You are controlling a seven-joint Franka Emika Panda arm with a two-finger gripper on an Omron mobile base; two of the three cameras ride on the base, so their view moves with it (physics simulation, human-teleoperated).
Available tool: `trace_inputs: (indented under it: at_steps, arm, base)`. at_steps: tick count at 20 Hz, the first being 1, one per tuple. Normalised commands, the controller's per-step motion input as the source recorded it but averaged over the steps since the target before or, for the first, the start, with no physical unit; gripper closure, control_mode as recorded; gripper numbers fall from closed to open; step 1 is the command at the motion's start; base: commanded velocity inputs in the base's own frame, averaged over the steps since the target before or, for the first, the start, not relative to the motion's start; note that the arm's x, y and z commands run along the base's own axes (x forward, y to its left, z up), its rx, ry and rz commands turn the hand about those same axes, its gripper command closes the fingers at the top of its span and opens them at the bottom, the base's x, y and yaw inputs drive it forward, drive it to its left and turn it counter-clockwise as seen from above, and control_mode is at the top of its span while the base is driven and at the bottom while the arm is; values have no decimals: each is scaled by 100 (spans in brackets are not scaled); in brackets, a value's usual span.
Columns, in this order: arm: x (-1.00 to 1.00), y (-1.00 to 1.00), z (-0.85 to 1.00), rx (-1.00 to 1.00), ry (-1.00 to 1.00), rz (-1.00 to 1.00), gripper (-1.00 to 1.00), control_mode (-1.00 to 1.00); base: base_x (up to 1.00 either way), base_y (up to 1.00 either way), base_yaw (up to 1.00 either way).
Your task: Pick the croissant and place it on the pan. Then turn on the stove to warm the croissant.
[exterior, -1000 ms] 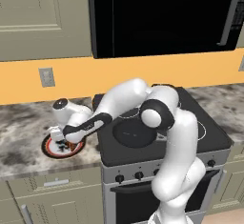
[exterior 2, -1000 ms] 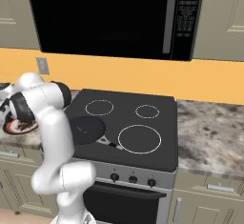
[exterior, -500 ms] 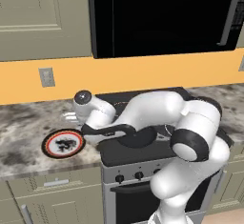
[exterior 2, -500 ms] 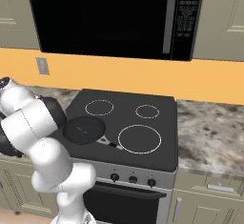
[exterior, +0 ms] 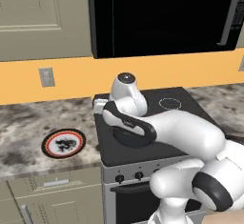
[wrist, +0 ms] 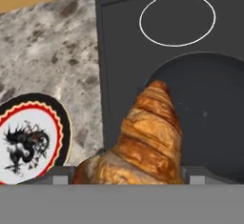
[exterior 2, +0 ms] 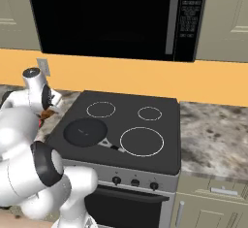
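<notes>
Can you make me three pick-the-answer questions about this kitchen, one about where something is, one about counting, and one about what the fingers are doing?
1. Where does the red-rimmed plate sit?
A. on the marble counter left of the stove
B. on a burner
C. inside the microwave

2. How many white burner rings show uncovered on the stove in the right base view?
A. one
B. three
C. five

3. What are the robot's fingers doing?
A. hanging empty
B. turning a knob
C. holding the croissant

Answers:
1. A: the left base view shows the plate on the counter beside the stove.
2. B: three rings are bare, and the black pan sits at the front left corner.
3. C: the hand view shows the croissant right at the fingers, with the pan beyond it.
</notes>
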Motion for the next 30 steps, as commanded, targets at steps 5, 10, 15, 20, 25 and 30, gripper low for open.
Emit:
trace_inputs:
  at_steps: [5,10,15,20,25,30]
  arm:
    - [-38,-96,-3,1,20,-4,100,-100]
    - [-6,-69,-14,0,4,0,100,-100]
    - [23,-42,-39,0,0,0,100,-100]
    - [42,-25,-40,0,3,0,100,-100]
    - [54,-6,-36,0,3,0,100,-100]
    - [51,0,-26,0,2,0,100,-100]
  base:
    - [0,0,0]
    - [0,0,0]
    - [0,0,0]
    - [0,0,0]
    - [0,0,0]
    - [0,0,0]
